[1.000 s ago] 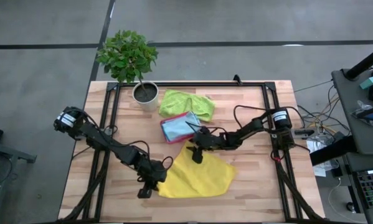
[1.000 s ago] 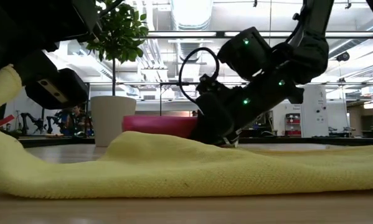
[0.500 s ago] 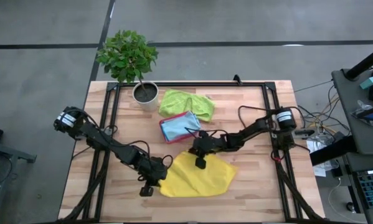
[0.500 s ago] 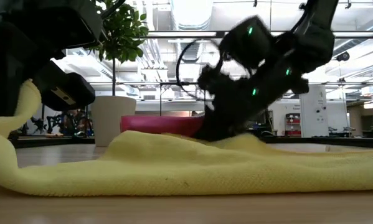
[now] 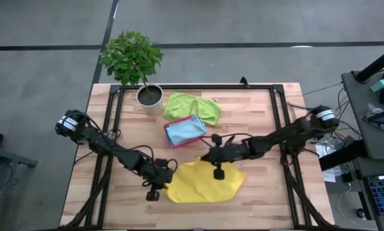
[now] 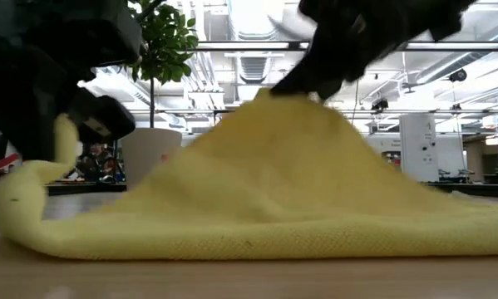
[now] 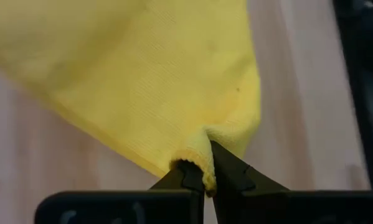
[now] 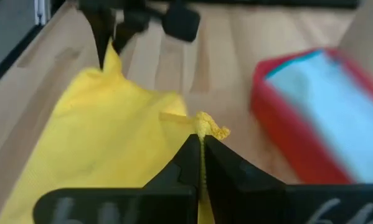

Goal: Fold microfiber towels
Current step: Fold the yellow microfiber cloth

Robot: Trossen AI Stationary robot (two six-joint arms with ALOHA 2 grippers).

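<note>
The yellow towel (image 7: 155, 81) is matt, finely ribbed cloth. The table (image 5: 268, 192) is pale planked wood. The pink tray (image 8: 286, 134) looks like smooth plastic.

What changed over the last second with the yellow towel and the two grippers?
The right gripper closed on the yellow towel's far edge, lifted it into a peak and carried it toward the table's front, so the towel bunched up shorter. The left gripper stayed shut on the towel's left corner, shifting only slightly. The green towel, blue towel and potted plant did not move.
</note>
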